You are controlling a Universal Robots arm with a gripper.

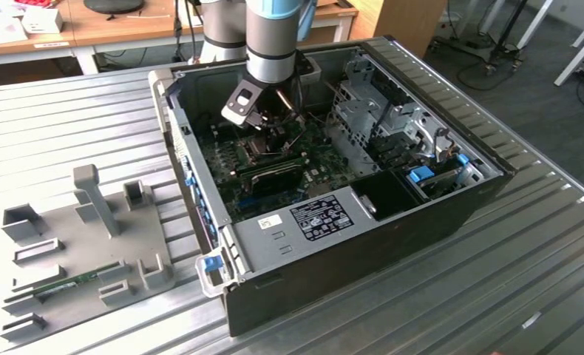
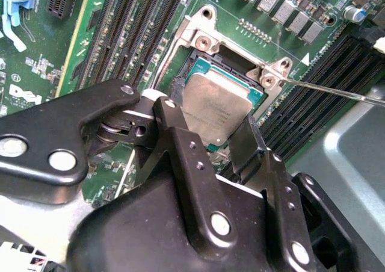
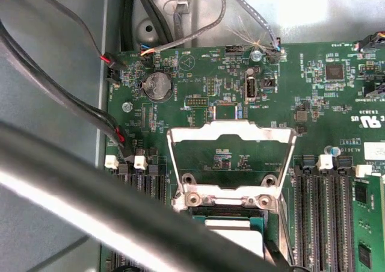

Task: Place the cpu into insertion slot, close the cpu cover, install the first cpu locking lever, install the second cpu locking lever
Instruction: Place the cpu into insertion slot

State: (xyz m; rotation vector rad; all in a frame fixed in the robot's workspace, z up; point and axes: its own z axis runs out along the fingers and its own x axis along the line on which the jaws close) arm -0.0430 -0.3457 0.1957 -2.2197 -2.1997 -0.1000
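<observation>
In the second wrist view my gripper point(image 2: 213, 136) is shut on the cpu point(image 2: 216, 106), a flat grey square held by two opposite edges between black fingers point(image 2: 180, 145). The chip sits low over the insertion slot point(image 2: 234, 56), whose dark centre and silvery rim show beyond it. The cpu cover point(image 3: 231, 127) stands swung open on its hinge in the first wrist view, with the cpu point(image 3: 231, 233) below it. A thin locking lever point(image 2: 328, 91) sticks out, raised beside the socket. The exterior view shows the gripper point(image 1: 270, 126) inside the computer case, just above the insertion slot point(image 1: 257, 151).
Long black memory slots point(image 2: 138, 31) flank the socket on both sides. A memory stick point(image 1: 267, 174) lies on the board near the socket. The case walls point(image 1: 450, 214) and drive cage point(image 1: 371, 111) close in. Cables point(image 3: 60, 103) run beside the board. A grey fixture plate point(image 1: 85, 251) lies at the exterior view's left.
</observation>
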